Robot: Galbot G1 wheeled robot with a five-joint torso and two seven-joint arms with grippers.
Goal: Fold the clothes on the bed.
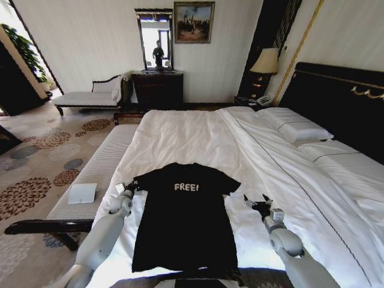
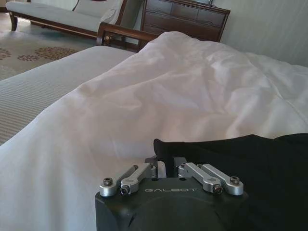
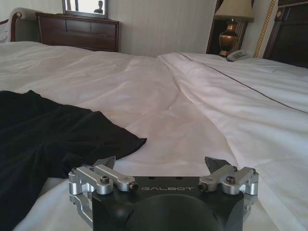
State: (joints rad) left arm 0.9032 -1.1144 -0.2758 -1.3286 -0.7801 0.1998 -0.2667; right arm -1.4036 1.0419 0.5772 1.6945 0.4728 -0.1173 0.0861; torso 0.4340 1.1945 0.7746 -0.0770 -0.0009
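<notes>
The clothes, a black T-shirt point(image 1: 183, 222) with white "FREE!" lettering, lie flat and face up at the near edge of the bed point(image 1: 198, 132). My left gripper point(image 1: 128, 186) sits at the tip of the shirt's left sleeve. In the left wrist view the left gripper point(image 2: 166, 166) has its fingers drawn together on the sleeve edge point(image 2: 192, 147). My right gripper point(image 1: 255, 201) rests on the white duvet a short way off the shirt's right side, apart from the right sleeve point(image 3: 115, 139). In the right wrist view the right gripper point(image 3: 161, 161) stands open with only duvet between its fingers.
A pale upholstered bench point(image 1: 96, 168) runs along the bed's left side with a white flat item point(image 1: 82, 193) on it. Pillows point(image 1: 294, 129) and the dark headboard point(image 1: 336, 102) are at the right. A dresser point(image 1: 157, 90) and lamp point(image 1: 267, 63) stand by the far wall.
</notes>
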